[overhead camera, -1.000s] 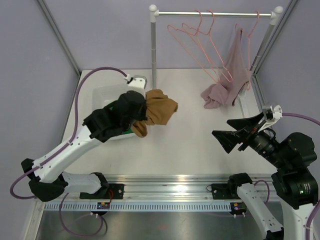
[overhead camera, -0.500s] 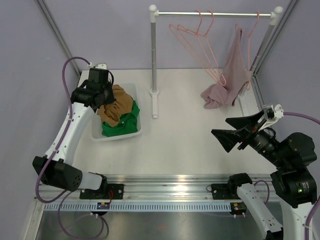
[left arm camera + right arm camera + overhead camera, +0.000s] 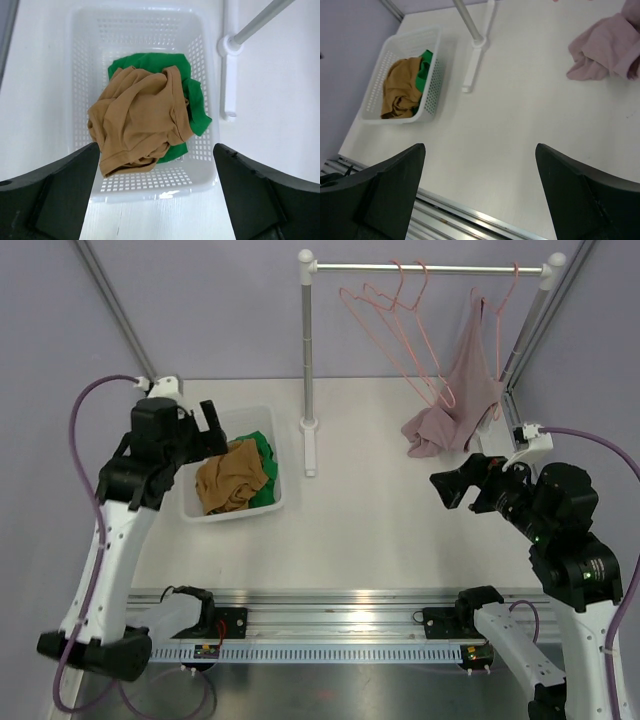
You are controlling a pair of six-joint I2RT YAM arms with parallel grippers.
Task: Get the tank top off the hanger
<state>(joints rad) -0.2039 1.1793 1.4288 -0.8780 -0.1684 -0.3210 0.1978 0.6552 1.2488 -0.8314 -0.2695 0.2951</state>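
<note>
A pink tank top hangs from a pink hanger at the right end of the rack rod. Its lower part lies bunched on the table, and that heap shows in the right wrist view as the tank top. My right gripper hovers open over bare table, short of the heap and to its lower right in the top view. My left gripper stands open above the white basket, holding nothing.
The basket holds a brown garment lying on a green one. Two bare pink hangers hang mid-rod. The rack's left post and foot stand right of the basket.
My left gripper carried the brown garment from mid-table to the basket, opened and dropped it there, then drew back above it. The right arm shifted up toward the tank top.
</note>
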